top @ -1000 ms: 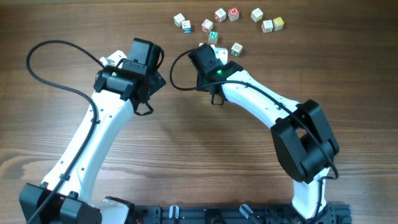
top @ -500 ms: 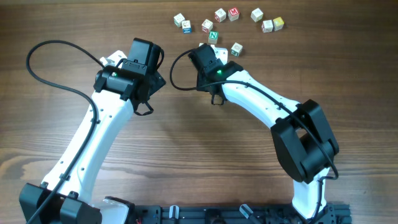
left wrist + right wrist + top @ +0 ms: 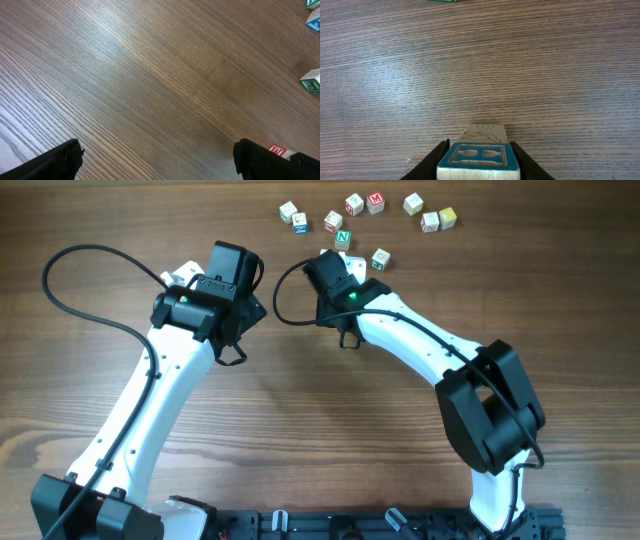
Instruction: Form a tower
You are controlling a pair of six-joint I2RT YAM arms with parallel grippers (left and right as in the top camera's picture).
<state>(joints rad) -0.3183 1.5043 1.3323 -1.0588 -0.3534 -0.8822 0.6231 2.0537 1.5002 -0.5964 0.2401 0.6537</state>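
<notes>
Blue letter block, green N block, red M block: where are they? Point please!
blue letter block [image 3: 478, 155], right wrist view, middle of its blue top face
green N block [image 3: 343, 238], overhead view, its top face
red M block [image 3: 376, 200], overhead view, its top face

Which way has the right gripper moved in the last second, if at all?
No. Overhead, the right gripper sits just below-left of the green N cube, same as before, fingers clamped on the blue H cube.

arms [image 3: 150, 395] — 2 | loose cubes [image 3: 354, 204] — 10 | tower [image 3: 479, 159] — 1, of 2 cubes
</notes>
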